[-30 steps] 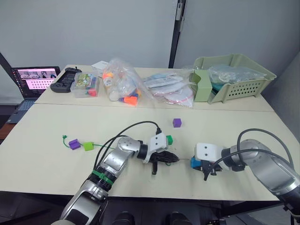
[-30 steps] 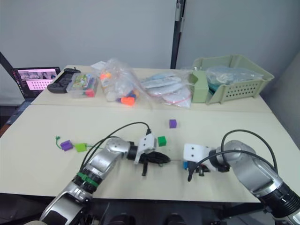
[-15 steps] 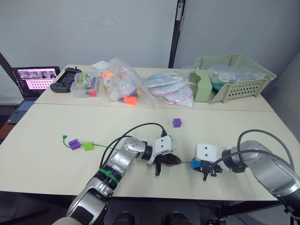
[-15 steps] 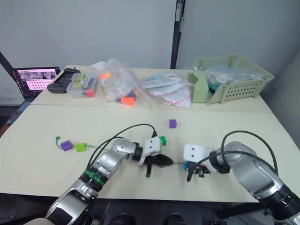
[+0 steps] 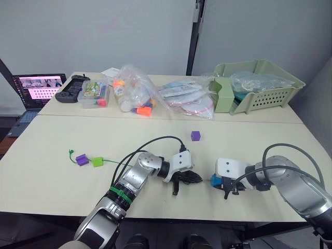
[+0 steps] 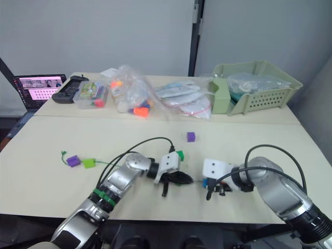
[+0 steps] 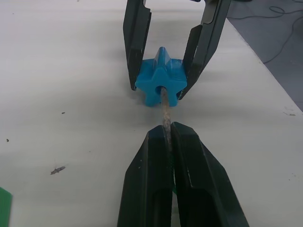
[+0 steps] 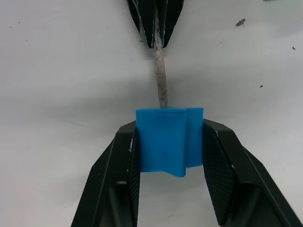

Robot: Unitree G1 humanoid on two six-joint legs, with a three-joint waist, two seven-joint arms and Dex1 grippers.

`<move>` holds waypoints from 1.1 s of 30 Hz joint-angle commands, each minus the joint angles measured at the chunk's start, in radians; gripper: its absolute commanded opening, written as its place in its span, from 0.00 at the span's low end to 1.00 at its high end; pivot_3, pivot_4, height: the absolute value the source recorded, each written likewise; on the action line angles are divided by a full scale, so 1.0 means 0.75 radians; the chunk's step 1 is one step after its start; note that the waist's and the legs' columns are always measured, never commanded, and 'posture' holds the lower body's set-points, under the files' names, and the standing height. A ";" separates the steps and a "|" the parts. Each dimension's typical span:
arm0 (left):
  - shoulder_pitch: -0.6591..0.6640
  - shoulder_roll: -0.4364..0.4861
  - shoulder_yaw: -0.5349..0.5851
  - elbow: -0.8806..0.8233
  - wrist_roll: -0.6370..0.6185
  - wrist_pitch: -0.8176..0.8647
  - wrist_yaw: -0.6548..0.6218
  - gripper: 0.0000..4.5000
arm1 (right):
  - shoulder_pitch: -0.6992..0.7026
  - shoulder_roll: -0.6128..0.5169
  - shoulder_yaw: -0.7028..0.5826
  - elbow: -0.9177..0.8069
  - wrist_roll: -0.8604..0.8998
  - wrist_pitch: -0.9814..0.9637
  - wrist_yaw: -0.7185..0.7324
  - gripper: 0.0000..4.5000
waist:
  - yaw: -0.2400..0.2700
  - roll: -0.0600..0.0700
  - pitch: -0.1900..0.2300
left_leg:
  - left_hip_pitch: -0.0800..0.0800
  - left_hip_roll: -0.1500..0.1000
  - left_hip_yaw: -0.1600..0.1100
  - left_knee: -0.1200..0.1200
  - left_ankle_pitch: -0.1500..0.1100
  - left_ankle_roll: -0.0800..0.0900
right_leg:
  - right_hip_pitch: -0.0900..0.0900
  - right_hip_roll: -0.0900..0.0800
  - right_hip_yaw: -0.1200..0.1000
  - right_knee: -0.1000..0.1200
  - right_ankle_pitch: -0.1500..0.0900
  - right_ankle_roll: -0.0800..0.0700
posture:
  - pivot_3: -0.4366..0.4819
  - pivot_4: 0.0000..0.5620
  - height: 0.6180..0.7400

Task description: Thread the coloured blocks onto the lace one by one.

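Cream table (image 5: 46, 155), lower centre of frame: your left gripper (image 7: 166, 135) clenched on lace tip (image 7: 165, 109), entering blue star block (image 7: 161, 76) clamped in your right gripper (image 8: 169, 142).

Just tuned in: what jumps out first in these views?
At the table's near edge, the right end effector grips a blue block, and the left end effector, pinching the lace's stiff tip, has it entering the block's hole. Behind them a purple block lies loose, and two threaded blocks sit far left on the lace.
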State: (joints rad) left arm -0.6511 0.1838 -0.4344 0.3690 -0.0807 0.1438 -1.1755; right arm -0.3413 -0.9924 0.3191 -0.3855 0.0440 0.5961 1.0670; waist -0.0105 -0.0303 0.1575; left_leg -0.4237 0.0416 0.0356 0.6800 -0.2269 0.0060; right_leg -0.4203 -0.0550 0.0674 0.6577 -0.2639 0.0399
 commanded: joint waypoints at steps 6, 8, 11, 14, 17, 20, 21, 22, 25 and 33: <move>-0.065 -0.125 -0.020 0.055 0.008 -0.037 0.029 0.00 | 0.004 0.013 -0.052 -0.029 0.009 0.003 -0.009 0.29 | 0.002 0.000 0.000 | 0.000 0.000 0.000 0.000 0.000 0.000 | 0.000 0.000 0.000 0.000 0.000 0.000 | 0.48 0.27 0.94; -0.076 -0.151 -0.023 0.081 0.018 -0.050 0.041 0.00 | 0.007 0.019 -0.060 -0.033 0.018 0.009 -0.013 0.29 | 0.003 0.000 0.000 | 0.000 -0.001 0.000 0.000 0.000 0.000 | 0.000 0.000 0.000 0.000 0.000 0.000 | 0.48 0.27 0.94; -0.092 -0.189 -0.022 0.122 0.028 -0.067 0.047 0.00 | 0.012 0.024 -0.062 -0.027 0.018 0.008 -0.017 0.29 | 0.003 0.000 0.000 | 0.000 -0.001 0.000 0.000 0.000 0.000 | 0.000 0.000 0.000 0.000 0.000 0.000 | 0.48 0.27 0.94; -0.099 -0.209 -0.005 0.132 0.018 -0.051 0.039 0.00 | 0.016 0.027 -0.064 -0.028 0.015 0.010 -0.019 0.29 | 0.002 0.000 0.000 | 0.000 -0.001 0.000 0.000 0.000 0.000 | 0.000 0.000 0.000 0.000 0.000 0.000 | 0.48 0.27 0.94; -0.093 -0.192 0.010 0.117 0.014 -0.037 0.023 0.23 | 0.018 0.029 -0.063 -0.027 0.013 0.009 -0.021 0.29 | 0.002 0.000 0.000 | 0.000 -0.001 0.000 0.000 0.000 0.000 | 0.000 0.000 0.000 0.000 0.000 0.000 | 0.48 0.27 0.94; -0.078 -0.156 0.009 0.091 0.029 -0.042 0.006 0.45 | 0.021 0.030 -0.062 -0.026 0.012 0.006 -0.021 0.29 | 0.002 0.000 0.000 | 0.000 -0.001 0.000 0.000 0.000 0.000 | 0.000 0.000 0.000 0.000 0.000 0.000 | 0.48 0.27 0.94; -0.074 -0.148 0.008 0.085 0.031 -0.042 0.001 0.52 | 0.022 0.030 -0.061 -0.026 0.012 0.006 -0.021 0.29 | 0.001 0.000 0.000 | 0.000 -0.001 0.000 0.000 0.000 0.000 | 0.000 0.000 0.000 0.000 0.000 0.000 | 0.48 0.27 0.94; -0.068 -0.132 0.006 0.075 0.036 -0.047 -0.006 0.59 | 0.022 0.031 -0.059 -0.024 0.010 0.004 -0.021 0.29 | 0.001 0.000 0.000 | 0.000 -0.001 0.000 0.000 0.000 0.000 | 0.000 0.000 0.000 0.000 0.000 0.000 | 0.48 0.27 0.94; -0.051 -0.081 0.011 0.037 0.044 -0.048 -0.015 0.60 | 0.020 0.035 -0.052 -0.018 0.005 -0.001 -0.019 0.29 | -0.002 0.000 0.000 | 0.000 -0.001 0.000 0.000 0.000 0.000 | 0.000 0.000 0.000 0.001 0.000 0.000 | 0.48 0.27 0.94; -0.041 -0.015 0.009 0.016 0.051 -0.039 -0.008 0.60 | 0.011 0.046 -0.040 -0.009 -0.002 -0.010 -0.013 0.29 | 0.000 0.000 0.000 | 0.000 -0.001 -0.001 0.001 0.000 0.000 | 0.000 0.000 0.000 0.001 0.000 0.000 | 0.48 0.27 0.94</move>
State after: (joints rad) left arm -0.6682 0.1772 -0.4290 0.4068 -0.0404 0.1281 -1.1809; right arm -0.3278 -0.9640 0.2962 -0.3825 0.0435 0.6030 1.0584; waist -0.0102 -0.0303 0.1575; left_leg -0.4236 0.0411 0.0352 0.6806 -0.2269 0.0060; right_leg -0.4201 -0.0552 0.0674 0.6585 -0.2639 0.0400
